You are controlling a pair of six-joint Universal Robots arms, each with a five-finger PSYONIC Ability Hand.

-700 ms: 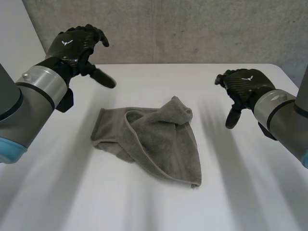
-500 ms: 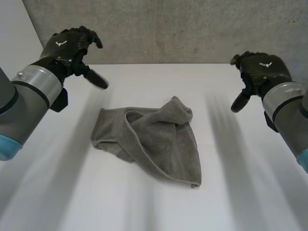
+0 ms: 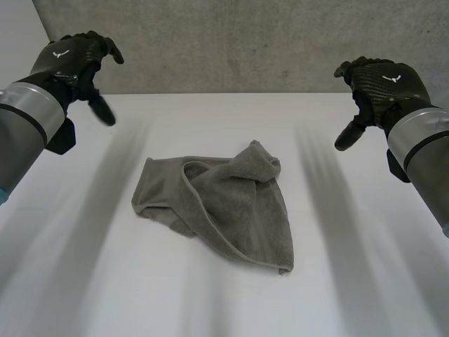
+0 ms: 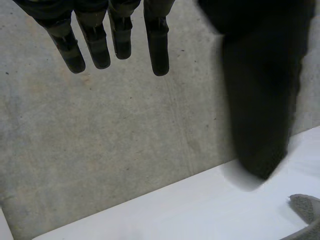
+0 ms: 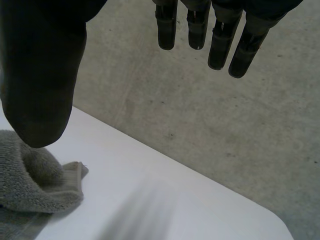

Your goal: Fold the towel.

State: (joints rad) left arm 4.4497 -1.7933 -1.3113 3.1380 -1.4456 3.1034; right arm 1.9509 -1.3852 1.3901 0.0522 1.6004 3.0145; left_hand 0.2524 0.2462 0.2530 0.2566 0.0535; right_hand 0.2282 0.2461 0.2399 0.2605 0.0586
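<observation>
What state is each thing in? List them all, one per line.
Towel: lying crumpled and unevenly bunched in the middle of the table, not neatly folded, touched by neither hand.
Left hand: open, fingers straight, holding nothing, in the air beyond the towel's left side.
Right hand: open, fingers straight, holding nothing, in the air beyond the towel's right side.
Table: white, bearing the towel.

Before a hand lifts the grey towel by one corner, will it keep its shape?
Probably not: the towel lies crumpled in soft folds, so it should hang limp. Its fuzzy pile looks grippy, so slipping seems unlikely.
</observation>
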